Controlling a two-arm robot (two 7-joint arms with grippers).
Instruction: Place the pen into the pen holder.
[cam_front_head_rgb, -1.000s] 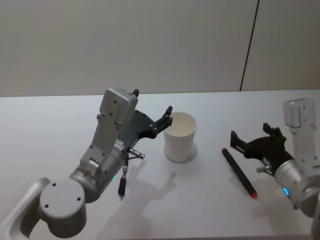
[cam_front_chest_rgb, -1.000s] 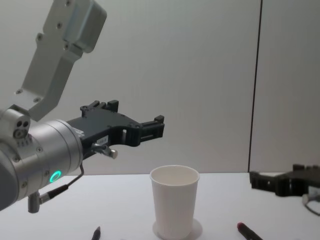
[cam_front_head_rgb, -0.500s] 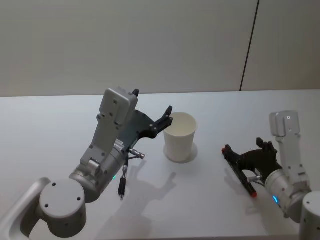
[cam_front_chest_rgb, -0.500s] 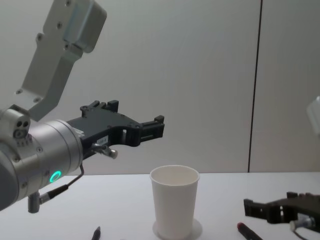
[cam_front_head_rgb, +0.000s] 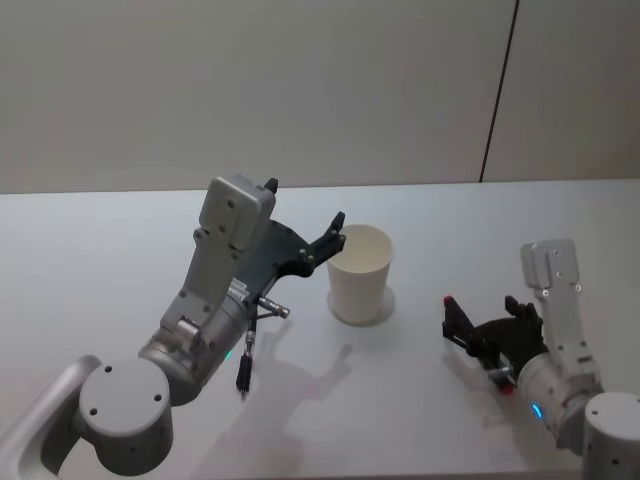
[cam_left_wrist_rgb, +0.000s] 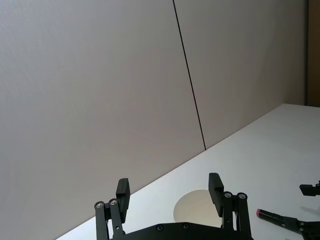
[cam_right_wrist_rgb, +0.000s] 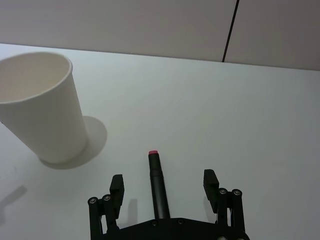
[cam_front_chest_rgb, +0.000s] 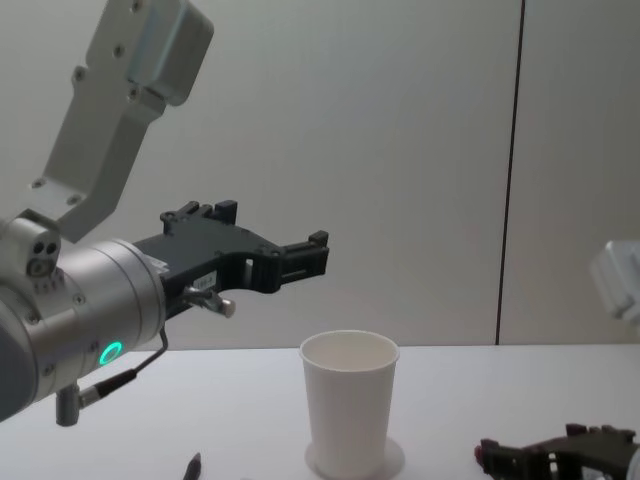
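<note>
- On the right of the table (cam_front_head_rgb: 120, 240), near you, the right gripper (cam_right_wrist_rgb: 163, 178) sits low over the pen (cam_right_wrist_rgb: 157, 182). Its fingers are spread wide, one on each side of the barrel, and grip nothing yet.
- The pen lies flat on the table, well apart from the pen holder (cam_front_head_rgb: 358, 280), with its red-tipped end pointing away from the wrist.
- The pen holder stands upright near the middle, and it looks empty.
- At the holder's left, the left gripper (cam_left_wrist_rgb: 169, 183) hangs raised close to the rim, fingers apart and empty.
- If you close off-centre, one finger may meet the round barrel first and roll it out of the grasp.
- If you go lower, the fingertips could press into the tabletop.
- A grip far from the pen's middle may let it swing in the jaws, so the tip could miss the opening.
- The paper cup looks light, so a knock on its rim or wall could tip it.
- The left gripper near the rim crowds the approach, so watch for the arms meeting there.
- I can read no brand, label or writing on the cup, pen or arms.
</note>
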